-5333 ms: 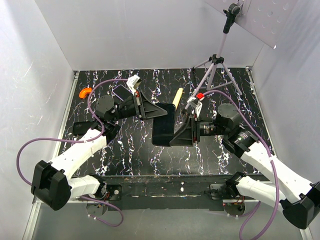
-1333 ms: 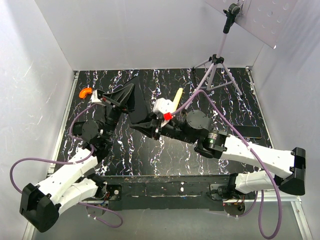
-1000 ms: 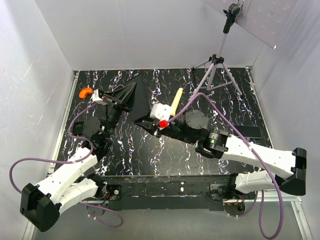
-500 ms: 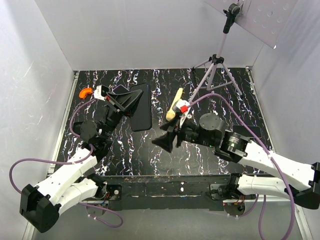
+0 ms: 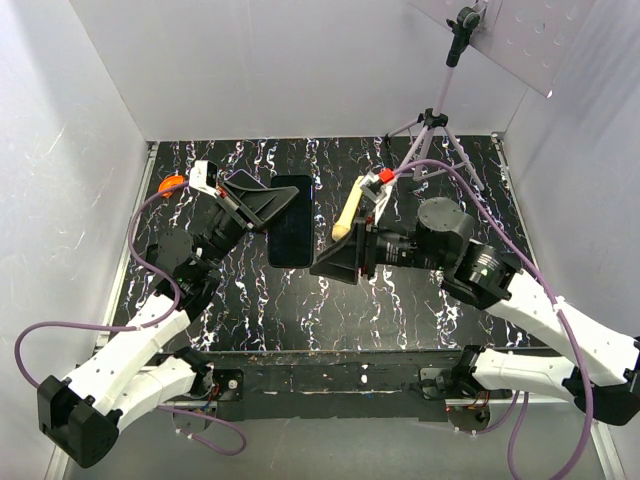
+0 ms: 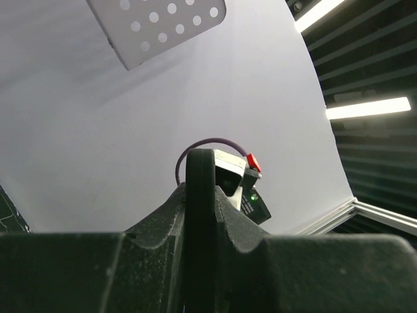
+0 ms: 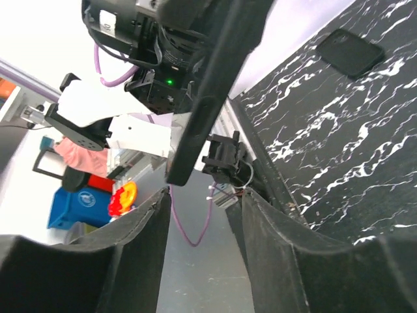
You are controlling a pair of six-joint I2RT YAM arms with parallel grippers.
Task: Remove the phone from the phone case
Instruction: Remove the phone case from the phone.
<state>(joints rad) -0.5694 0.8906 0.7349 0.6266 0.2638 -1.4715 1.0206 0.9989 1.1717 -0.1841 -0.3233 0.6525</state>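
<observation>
You find the phone case (image 5: 290, 222) just left of the stick (image 5: 350, 205). The tripod (image 5: 432, 122) stands behind them, on the right.

black white-veined table (image 5: 250, 300), cream-yellow stick (image 5: 350, 205)

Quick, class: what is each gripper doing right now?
Left gripper: closed on the phone case.
Right gripper: open, holding nothing.
</observation>
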